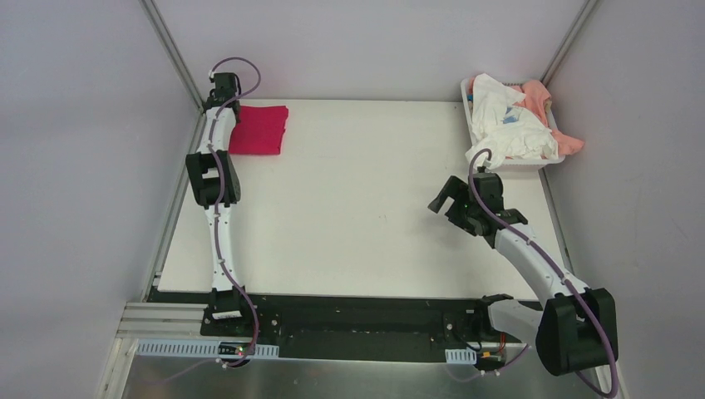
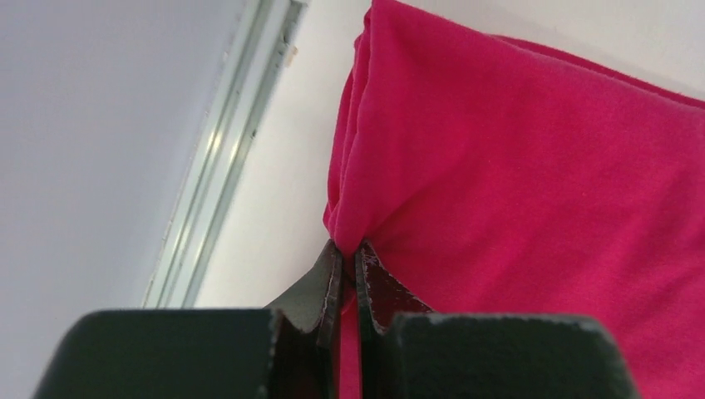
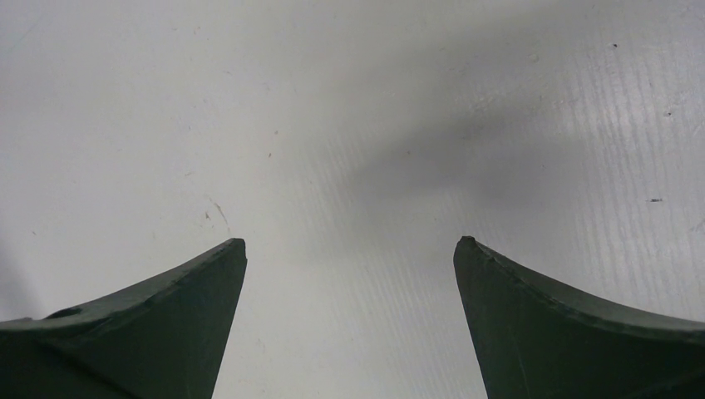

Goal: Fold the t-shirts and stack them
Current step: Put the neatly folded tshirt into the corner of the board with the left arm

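A folded magenta-red t-shirt lies at the table's far left corner. My left gripper is shut on its left edge; in the left wrist view the jaws pinch a fold of the red cloth. White t-shirts, one with blue print, and a peach-pink one lie crumpled in the basket at the far right. My right gripper hovers open and empty over bare table, in front of the basket.
The white plastic basket stands at the table's far right corner. Metal frame posts rise at the back corners, and a rail runs along the table's left edge beside the red shirt. Grey walls enclose the table.
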Robot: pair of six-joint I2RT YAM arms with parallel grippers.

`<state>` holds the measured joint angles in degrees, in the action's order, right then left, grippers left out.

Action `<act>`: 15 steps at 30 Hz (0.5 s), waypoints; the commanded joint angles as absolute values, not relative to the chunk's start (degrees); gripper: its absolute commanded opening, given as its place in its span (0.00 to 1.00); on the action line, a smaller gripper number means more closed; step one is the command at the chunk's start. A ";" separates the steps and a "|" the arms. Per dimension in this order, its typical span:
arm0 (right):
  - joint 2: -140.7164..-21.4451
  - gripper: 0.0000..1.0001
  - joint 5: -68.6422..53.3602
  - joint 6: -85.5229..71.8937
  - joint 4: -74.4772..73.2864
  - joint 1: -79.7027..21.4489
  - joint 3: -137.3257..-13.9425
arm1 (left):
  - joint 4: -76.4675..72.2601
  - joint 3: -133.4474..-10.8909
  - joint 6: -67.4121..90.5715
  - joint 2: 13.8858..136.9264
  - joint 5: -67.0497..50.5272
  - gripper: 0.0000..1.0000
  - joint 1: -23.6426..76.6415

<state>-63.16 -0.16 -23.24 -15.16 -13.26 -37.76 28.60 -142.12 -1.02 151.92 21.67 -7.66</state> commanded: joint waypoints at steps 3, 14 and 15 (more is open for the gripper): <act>-64.96 1.00 0.84 -23.06 -12.83 -12.98 -37.92 | 21.98 -147.57 -4.34 151.70 24.00 0.00 -9.20; -61.35 1.00 1.58 -23.71 -15.35 -12.92 -37.08 | 19.60 -146.98 -0.23 147.70 27.63 0.84 -9.55; -60.41 1.00 1.78 -23.91 -15.35 -12.93 -36.65 | 19.60 -146.43 2.08 146.26 27.23 0.95 -9.53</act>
<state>-64.31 0.14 -23.38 -15.03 -13.26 -37.58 21.61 -145.14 -1.67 152.40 25.23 -9.10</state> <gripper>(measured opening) 0.994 0.773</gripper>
